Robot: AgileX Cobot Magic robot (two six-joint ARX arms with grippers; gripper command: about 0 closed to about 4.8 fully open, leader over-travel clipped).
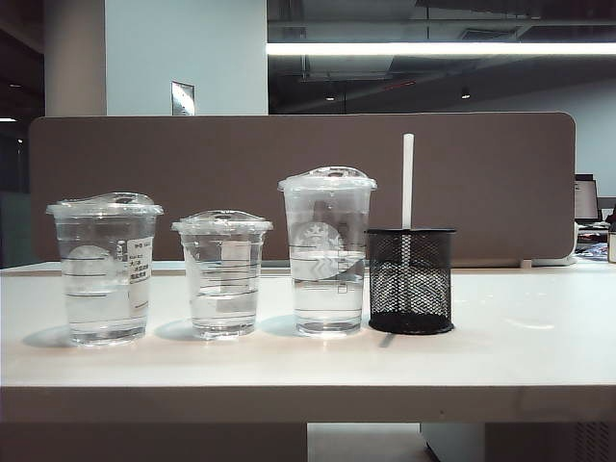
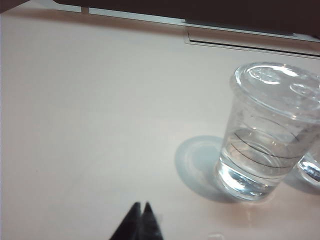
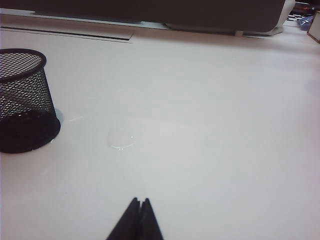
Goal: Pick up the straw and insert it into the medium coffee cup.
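The white straw stands upright in a black mesh holder at the right end of a row of three lidded clear cups. The medium coffee cup, widest and bearing a white sticker, is at the left end with water in its lower part. In the left wrist view it appears as a domed-lid cup some way ahead of my left gripper, which is shut and empty over bare table. My right gripper is also shut and empty, well short of the mesh holder. Neither gripper shows in the exterior view.
The shortest cup stands in the middle and the tallest cup with a bold round logo next to the holder. A brown partition runs along the table's far edge. A faint wet ring marks the table near the holder.
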